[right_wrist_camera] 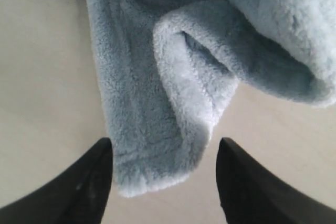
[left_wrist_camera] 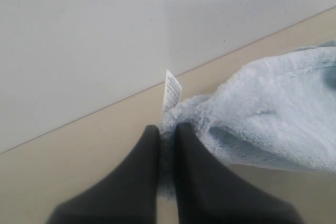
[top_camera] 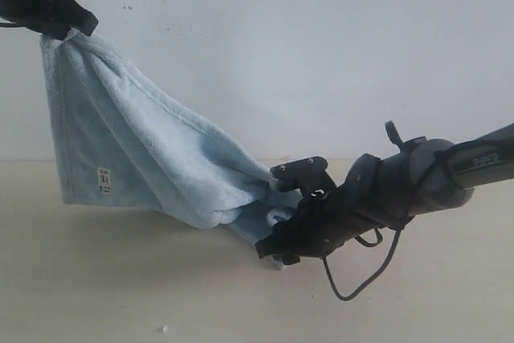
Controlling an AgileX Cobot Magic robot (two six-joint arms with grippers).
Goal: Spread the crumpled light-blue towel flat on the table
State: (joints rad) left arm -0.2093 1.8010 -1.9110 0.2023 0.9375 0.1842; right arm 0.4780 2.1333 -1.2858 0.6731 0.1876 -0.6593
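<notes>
Left fingers (left_wrist_camera: 144, 166): your pair is closed on a pinch of the towel (left_wrist_camera: 273, 119), with the fleece squeezed into the thin gap between them. A white tag (left_wrist_camera: 171, 90) stands up just past the tips. The exterior view shows this pair holding that corner high, well above the desk (top_camera: 120, 287).

Right fingers (right_wrist_camera: 89, 182): your pair is spread wide and grips nothing. A hemmed, folded-over corner of the towel hangs between them, close to one finger and apart from the other. The exterior view puts them low, at the towel's bottom end, near the desk.

Towel: pale blue and fluffy, it hangs as a slanted sheet from the raised corner down to your right fingers. You cannot tell whether its lowest fold touches the desk. A small printed label (top_camera: 104, 179) sits on its face near the lower hanging edge.

Desk: pale beige, with one white speck (top_camera: 165, 328) near the front.

Wall (top_camera: 281, 54): white, behind the desk.

Cable (top_camera: 353, 287): black, looped under your right arm.
</notes>
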